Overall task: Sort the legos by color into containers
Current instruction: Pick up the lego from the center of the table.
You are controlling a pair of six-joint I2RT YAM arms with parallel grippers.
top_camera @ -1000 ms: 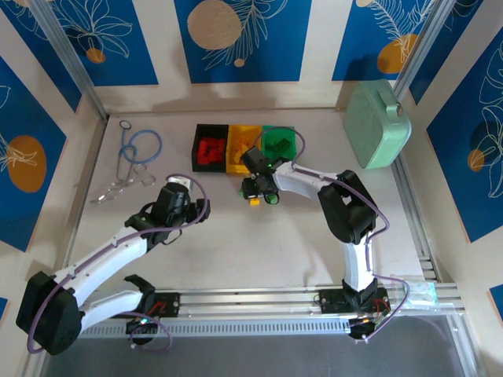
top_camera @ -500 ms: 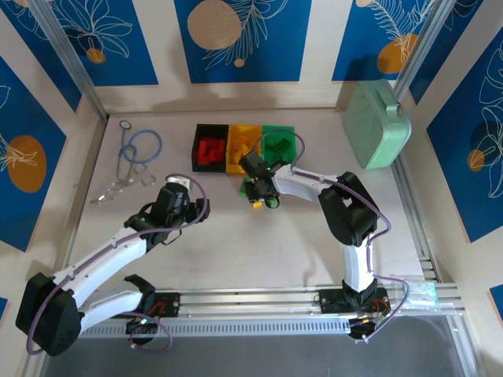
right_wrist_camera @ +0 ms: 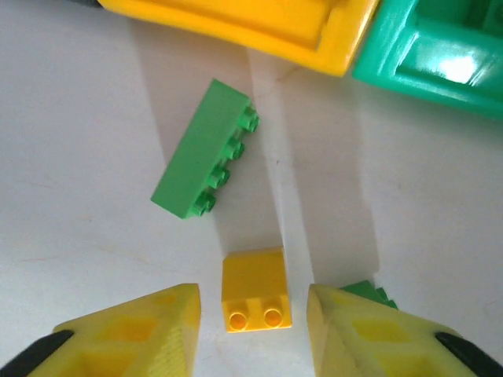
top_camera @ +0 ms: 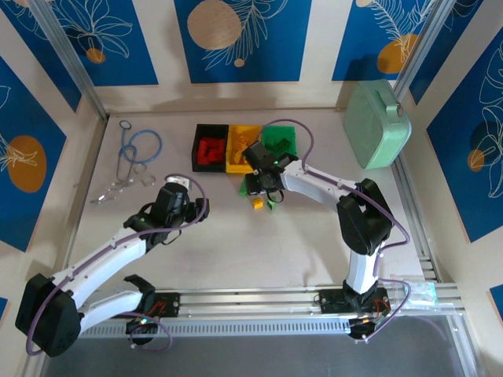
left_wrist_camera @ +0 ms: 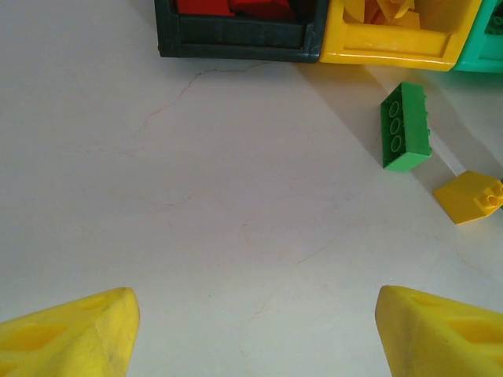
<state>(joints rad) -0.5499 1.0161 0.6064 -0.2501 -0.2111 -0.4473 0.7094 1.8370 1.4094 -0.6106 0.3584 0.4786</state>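
My right gripper (right_wrist_camera: 251, 314) stands spread astride the yellow brick (right_wrist_camera: 253, 279), pinching nothing, lined up to close squarely. Beyond it the green brick (right_wrist_camera: 203, 149) lies on its side, just before the yellow bin (right_wrist_camera: 236, 20). My left gripper (left_wrist_camera: 251, 314) hangs spread and empty, well back from that bin, probably to keep clear.

Three bins stand touching in a row at the bench's (top_camera: 236, 251) 12 o'clock: the left bin (top_camera: 196, 148), the middle bin (top_camera: 244, 128) and the right bin (top_camera: 280, 129), with bricks (top_camera: 209, 149) in the left one. Just toward 6 o'clock of the middle bin lies a long brick (right_wrist_camera: 206, 149). At its 5 o'clock a small brick (right_wrist_camera: 254, 298) sits between the fingers (right_wrist_camera: 157, 330) of the right hand (right_wrist_camera: 253, 310), touching neither. The left hand (top_camera: 178, 188) hangs at 9 o'clock of them, well apart. A rounded case (top_camera: 377, 126) rests at 2 o'clock, looped tubing (top_camera: 141, 149) at 10 o'clock.
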